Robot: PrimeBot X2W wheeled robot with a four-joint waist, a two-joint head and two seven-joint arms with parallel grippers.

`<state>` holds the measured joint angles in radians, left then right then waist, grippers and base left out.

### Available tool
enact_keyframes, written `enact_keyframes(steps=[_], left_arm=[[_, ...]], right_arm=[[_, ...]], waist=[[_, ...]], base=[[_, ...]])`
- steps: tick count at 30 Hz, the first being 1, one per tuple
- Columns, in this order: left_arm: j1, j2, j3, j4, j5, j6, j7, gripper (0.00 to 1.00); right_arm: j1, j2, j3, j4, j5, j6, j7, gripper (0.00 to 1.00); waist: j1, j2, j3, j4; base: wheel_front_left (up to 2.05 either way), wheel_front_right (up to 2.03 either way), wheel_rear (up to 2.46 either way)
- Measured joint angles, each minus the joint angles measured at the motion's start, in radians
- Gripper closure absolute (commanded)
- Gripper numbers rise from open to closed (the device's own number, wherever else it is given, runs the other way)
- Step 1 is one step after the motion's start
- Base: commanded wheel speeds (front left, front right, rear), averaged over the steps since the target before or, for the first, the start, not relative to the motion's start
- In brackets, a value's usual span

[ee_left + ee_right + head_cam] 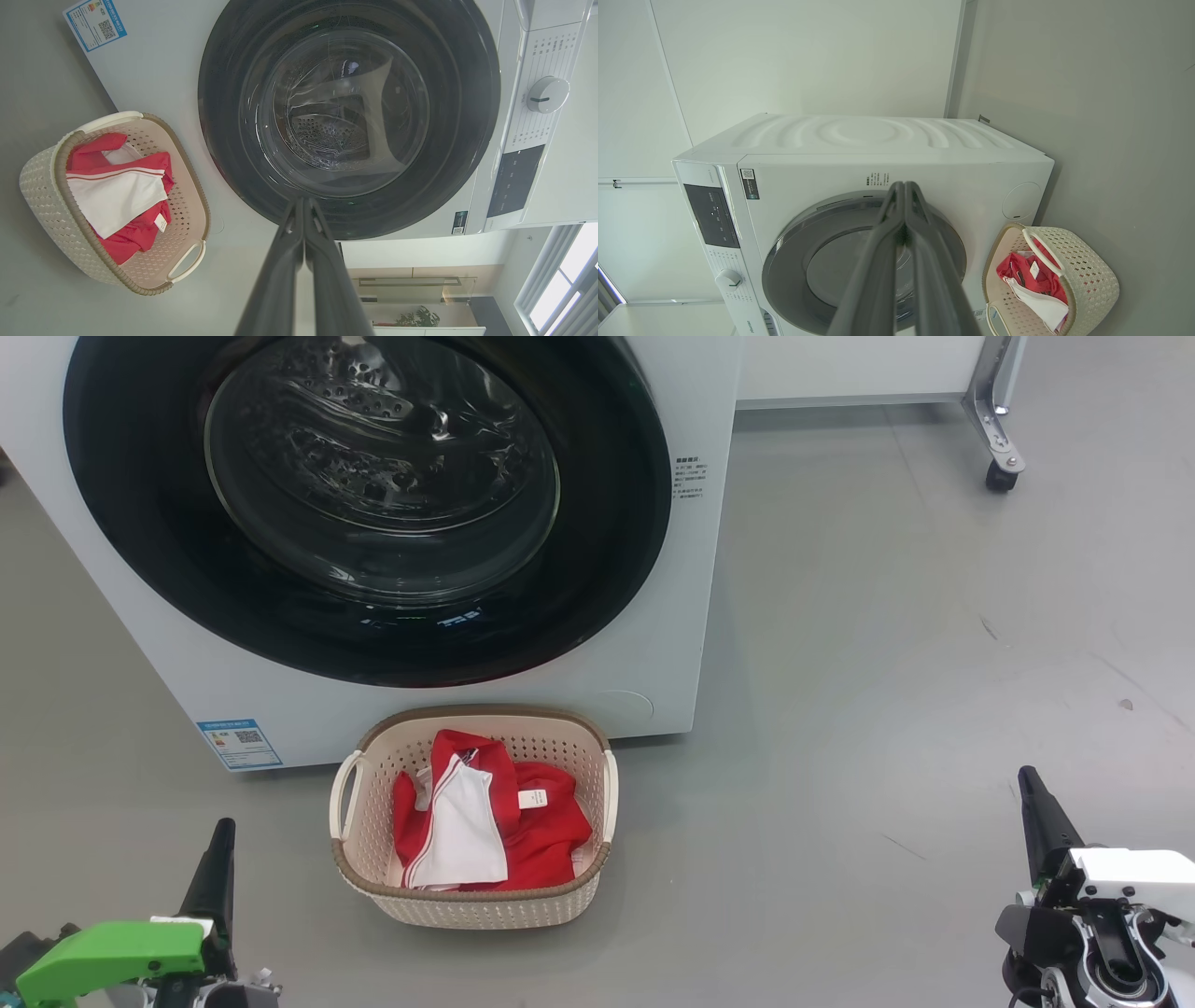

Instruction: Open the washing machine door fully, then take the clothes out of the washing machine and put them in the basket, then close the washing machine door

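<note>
1. The basket (471, 905) stands on the grey floor (887, 663) just in front of the washer (672, 616), below the door (140, 523). Its far rim is near the washer's white front, though I cannot tell whether the two touch.
2. The clothes (551, 840) lie inside the basket in a loose red heap. A white panel is folded on top toward the robot's left, and a small white label (532, 798) faces up near the middle. The heap stays below the brown rim.
3. The door sits shut, flush against the washer's front in the head and left wrist views.
4. Through the door's glass the perforated steel drum (327, 130) shows. Reflections blur its lower part, so what it holds is hard to read.
5. The left pincer (222, 831) hangs low at the robot's left. Its dark fingers are pressed together on nothing, it is apart from the basket, and it points toward the washer.
6. The right pincer (1030, 779) is well to the right over bare floor. Its fingers are likewise together and empty.
7. A blue sticker (238, 744) sits low on the washer's front, left of the basket.
</note>
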<state>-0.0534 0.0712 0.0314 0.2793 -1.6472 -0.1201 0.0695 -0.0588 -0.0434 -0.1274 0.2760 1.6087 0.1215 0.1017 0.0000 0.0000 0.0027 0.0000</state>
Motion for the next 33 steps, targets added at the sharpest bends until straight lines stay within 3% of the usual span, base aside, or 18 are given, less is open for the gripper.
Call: enact_keyframes(steps=[33], left_arm=[[-0.001, -0.002, 0.002, 0.000, 0.000, 0.000, 0.001, 1.00]], right_arm=[[0.000, 0.001, -0.001, 0.000, 0.000, 0.000, 0.000, 1.00]], waist=[[0.0000, 0.0000, 0.000, 0.000]], base=[[0.00, 0.00, 0.00]])
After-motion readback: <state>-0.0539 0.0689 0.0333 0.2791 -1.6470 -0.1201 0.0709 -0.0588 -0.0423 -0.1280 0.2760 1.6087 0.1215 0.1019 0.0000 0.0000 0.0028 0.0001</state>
